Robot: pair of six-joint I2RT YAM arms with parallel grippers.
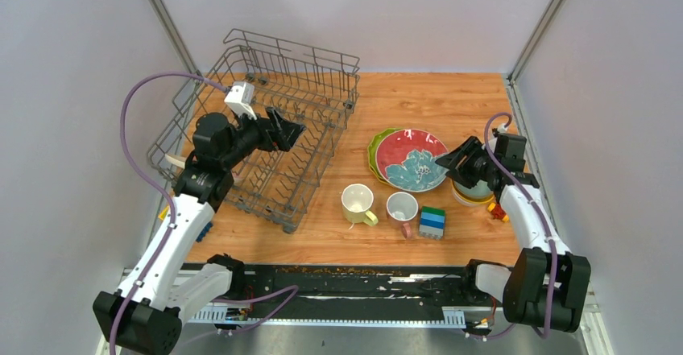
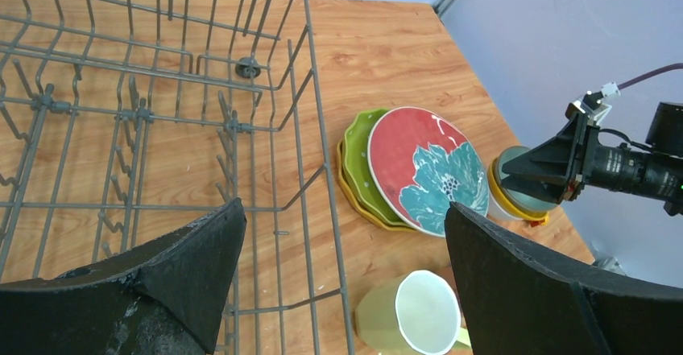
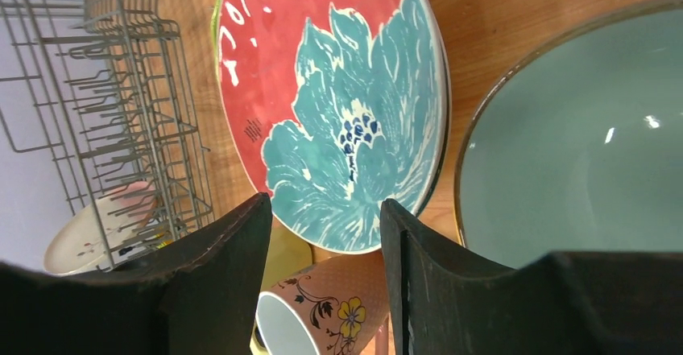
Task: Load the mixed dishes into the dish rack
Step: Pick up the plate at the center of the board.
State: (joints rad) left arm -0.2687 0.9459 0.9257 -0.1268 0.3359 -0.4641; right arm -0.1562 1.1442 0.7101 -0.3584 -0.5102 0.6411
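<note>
judged step: reaching for the red flowered plate [image 1: 411, 159], lying outside and beside the dish rack [image 1: 322, 57]. right gripper [image 3: 324, 202] apart at its rim, next needing a square pinch; left gripper [image 2: 345, 206] wide apart, empty.

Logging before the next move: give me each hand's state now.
Left hand: open, holding nothing.
Right hand: open, nothing held, near the red plate.

Open table strip [image 1: 354, 142] between dish rack [image 1: 298, 69] and plates [image 1: 411, 159]; mugs [image 1: 356, 200] block near end
</note>
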